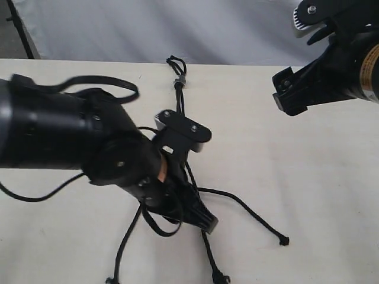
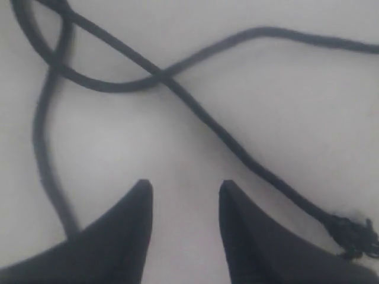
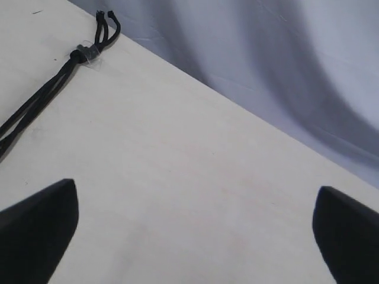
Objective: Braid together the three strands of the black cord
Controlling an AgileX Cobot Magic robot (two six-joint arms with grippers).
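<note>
The black cord lies on the pale table, its short loop (image 1: 176,62) and grey band (image 1: 179,81) at the far side. The three strands run toward the near edge and pass under my left arm. They fan out to knotted tips at the right (image 1: 283,241), the middle (image 1: 220,277) and the left (image 1: 111,280). My left gripper (image 1: 204,223) hovers low over the crossing strands, open with bare table between its fingers (image 2: 145,201); one strand (image 2: 195,109) with a frayed tip (image 2: 355,234) lies just beside it. My right gripper (image 1: 287,97) hangs high, open wide (image 3: 195,201), far from the band (image 3: 86,53).
The left arm's thicker black cable (image 1: 118,89) loops over the table behind the arm and trails off at the left (image 1: 35,195). A grey-white cloth backdrop (image 1: 148,29) hangs behind the table's far edge. The left arm's camera bracket (image 1: 183,130) covers the middle of the cord.
</note>
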